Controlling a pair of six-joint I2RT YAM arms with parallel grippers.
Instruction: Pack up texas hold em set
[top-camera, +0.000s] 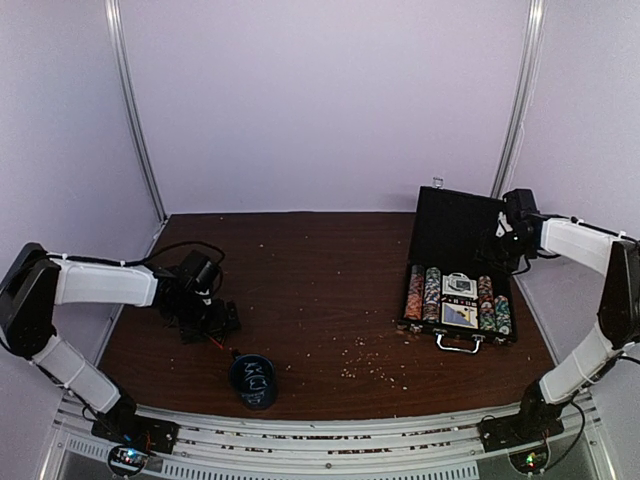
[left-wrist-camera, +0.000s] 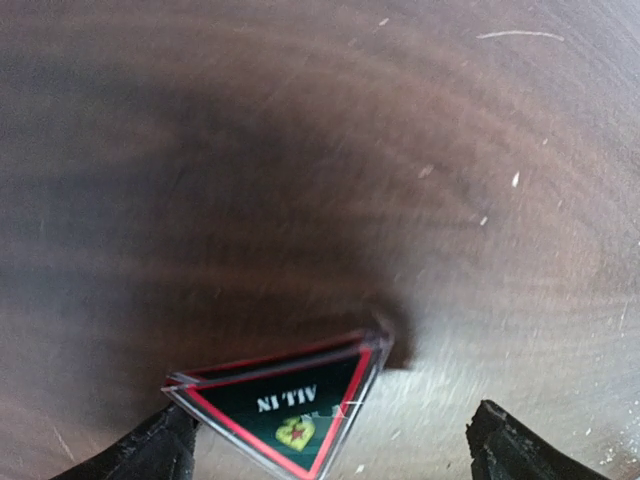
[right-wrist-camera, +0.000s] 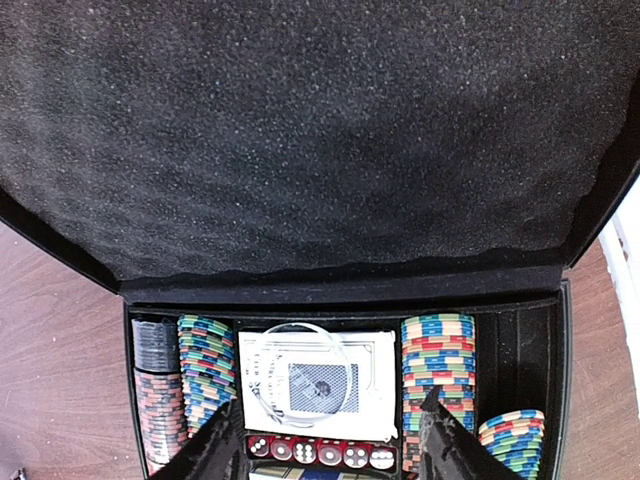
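I see my left gripper (left-wrist-camera: 335, 425) spread wide, fingertips cut off, the ALL IN button (left-wrist-camera: 285, 400) between them, well left of the case (top-camera: 452, 228); right gripper (right-wrist-camera: 333, 402) part open above it

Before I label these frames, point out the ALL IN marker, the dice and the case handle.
ALL IN marker (left-wrist-camera: 285, 405): left wrist view, on its green face.
dice (right-wrist-camera: 327, 453): right wrist view, middle of the red row.
case handle (top-camera: 458, 348): top external view, on its metal bar.
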